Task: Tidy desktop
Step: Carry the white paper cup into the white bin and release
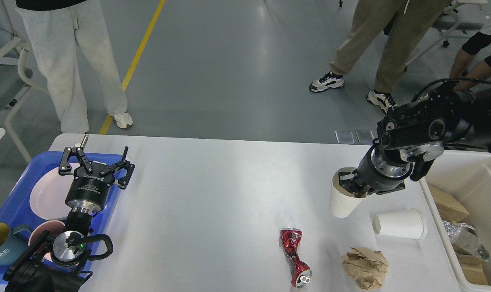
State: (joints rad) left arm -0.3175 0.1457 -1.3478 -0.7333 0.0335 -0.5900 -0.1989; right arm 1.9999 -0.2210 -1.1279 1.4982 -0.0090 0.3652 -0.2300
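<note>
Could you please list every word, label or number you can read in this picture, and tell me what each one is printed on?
"HOME": on the teal mug in the blue tray; its left end runs off the picture, so the word may be cut short.
White print on the left gripper: too small to read.
Crushed red can: markings too crumpled to read.
Paper cup in the right gripper, lying cup: no text visible.

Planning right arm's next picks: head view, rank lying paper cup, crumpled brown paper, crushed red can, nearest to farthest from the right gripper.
From the right gripper:
1. Lying paper cup, just below it, near the bin.
2. Crumpled brown paper, near table edge.
3. Crushed red can, to its left.
Two and three are close.
</note>
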